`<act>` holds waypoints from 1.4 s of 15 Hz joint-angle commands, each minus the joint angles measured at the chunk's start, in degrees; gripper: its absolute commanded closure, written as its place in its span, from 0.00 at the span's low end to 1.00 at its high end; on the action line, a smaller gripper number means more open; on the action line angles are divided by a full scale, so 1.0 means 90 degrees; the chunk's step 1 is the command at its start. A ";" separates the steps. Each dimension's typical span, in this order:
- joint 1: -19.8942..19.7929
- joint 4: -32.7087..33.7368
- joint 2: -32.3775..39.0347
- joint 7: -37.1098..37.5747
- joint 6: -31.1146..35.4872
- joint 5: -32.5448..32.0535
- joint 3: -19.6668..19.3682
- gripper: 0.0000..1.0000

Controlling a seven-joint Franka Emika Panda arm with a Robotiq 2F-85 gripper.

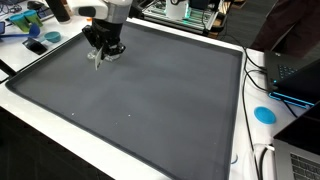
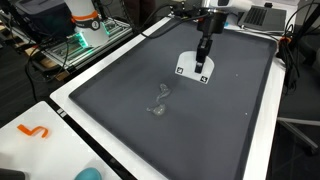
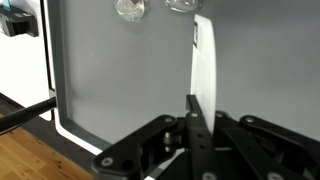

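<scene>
White flat card with black marks (image 2: 195, 69), clamped by one edge in black two-finger pincer (image 2: 203, 58) over dark grey mat (image 2: 120, 110) near its corner, long axis running straight on from fingertips, two clear glassy objects (image 2: 160, 101) lying beyond, apart.

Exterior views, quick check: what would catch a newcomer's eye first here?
The big dark grey mat covering most of the white table stands out first. Toward one end, the gripper hangs over a white card, and in the wrist view its fingers look shut on it. Two small clear objects lie together mid-mat, apart from the gripper.
</scene>
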 commanded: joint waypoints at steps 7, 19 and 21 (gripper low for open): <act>-0.0341 0.0123 0.0018 -0.0468 0.0309 0.1350 -0.0013 0.99; -0.1192 0.0225 -0.0131 -0.1628 0.0276 0.3112 0.0021 0.99; -0.1378 0.0243 -0.0152 -0.1798 0.0293 0.3412 0.0025 0.99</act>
